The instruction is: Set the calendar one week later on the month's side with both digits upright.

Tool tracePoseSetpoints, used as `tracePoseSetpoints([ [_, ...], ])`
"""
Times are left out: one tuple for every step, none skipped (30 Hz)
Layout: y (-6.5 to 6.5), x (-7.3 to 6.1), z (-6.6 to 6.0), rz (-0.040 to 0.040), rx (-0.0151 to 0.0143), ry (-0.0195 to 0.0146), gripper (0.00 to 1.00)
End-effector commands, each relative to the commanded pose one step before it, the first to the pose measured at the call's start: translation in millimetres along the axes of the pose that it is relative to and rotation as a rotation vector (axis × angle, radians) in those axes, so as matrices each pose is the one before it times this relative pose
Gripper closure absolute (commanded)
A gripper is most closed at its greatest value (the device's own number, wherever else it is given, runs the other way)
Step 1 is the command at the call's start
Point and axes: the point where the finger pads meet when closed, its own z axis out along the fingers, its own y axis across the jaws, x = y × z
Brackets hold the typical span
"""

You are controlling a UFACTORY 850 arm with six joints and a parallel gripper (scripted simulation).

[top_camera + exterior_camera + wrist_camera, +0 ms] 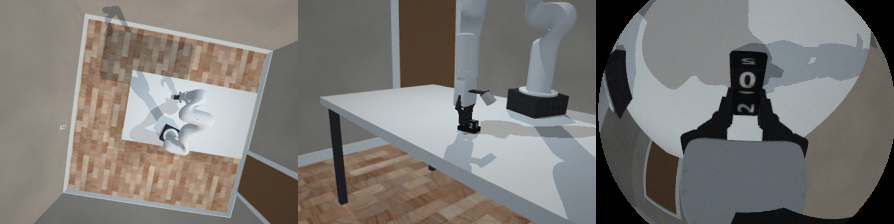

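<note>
A small black calendar tray [468, 128] lies on the white table. In it a black cube [473, 124] shows a white 2 on its side towards the exterior camera. My gripper [464, 116] comes straight down on the tray's left half and is shut on the second black cube, which my fingers mostly hide in that view. In the wrist view my gripper [746, 96] holds this cube [746, 106], with white digits 2 and 0 on its visible faces. The other cube [748, 78] lies just beyond it and shows a 0. I cannot tell whether the held cube touches the tray's floor.
The arm's black base [537, 101] stands on the table behind and to the right of the tray. The table's front edge [402, 140] runs some way in front of the tray. From above, the arm [189, 118] covers the tray.
</note>
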Motion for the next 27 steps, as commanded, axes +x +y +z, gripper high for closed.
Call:
tracePoseSetpoints([
  [0.8, -0.24, 1.08, -0.00006, -0.0022, -0.00019, 0.71],
  [0.0, 0.0, 0.49, 0.0, 0.0, 0.0, 0.71],
  [0.0, 0.0, 0.49, 0.0, 0.00001, -0.00001, 0.71],
  [0.0, 0.0, 0.0, 0.0, 0.0, 0.0, 0.71],
  [0.0, 0.0, 0.0, 0.0, 0.0, 0.0, 0.71],
  [0.0, 0.0, 0.48, 0.0, 0.00001, -0.00001, 0.71],
  [0.0, 0.0, 0.44, 0.0, -0.00001, 0.00001, 0.71],
  [0.0, 0.0, 0.42, 0.0, -0.00001, 0.00001, 0.71],
  [0.0, 0.0, 0.39, 0.0, 0.0, 0.0, 0.71],
  [0.0, 0.0, 0.36, 0.0, 0.0, 0.0, 0.71],
  [0.0, 0.0, 0.33, 0.0, 0.0, 0.0, 0.71],
  [0.0, 0.0, 0.3, 0.0, 0.0, 0.0, 0.71],
  [0.0, 0.0, 0.26, 0.0, 0.0, 0.0, 0.71],
  [0.0, 0.0, 0.23, 0.0, 0.0, 0.0, 0.71],
  [0.0, 0.0, 0.19, 0.0, 0.0, 0.0, 0.71],
  [0.0, 0.0, 0.15, 0.0, 0.0, 0.0, 0.71],
  [0.0, 0.0, 0.11, 0.0, 0.0, 0.0, 0.71],
  [0.0, 0.0, 0.08, 0.0, 0.0, 0.0, 0.71],
  [0.0, 0.0, 0.05, 0.0, 0.0, 0.0, 0.71],
  [0.0, 0.0, 0.03, 0.0, 0.0, 0.0, 0.71],
  [0.0, 0.0, 0.0, 0.0, 0.0, 0.0, 0.71],
  [0.0, 0.0, 0.0, 0.0, 0.0, 0.0, 0.71],
  [0.0, 0.0, 0.01, 0.0, 0.0, 0.0, 0.71],
  [0.0, 0.0, 0.0, 0.0, 0.0, 0.0, 0.71],
  [0.0, 0.0, 0.0, 0.0, 0.0, 0.0, 0.71],
  [0.0, 0.0, 0.0, 0.0, 0.0, 0.0, 0.71],
  [0.0, 0.0, 0.0, 0.0, 0.0, 0.0, 0.71],
])
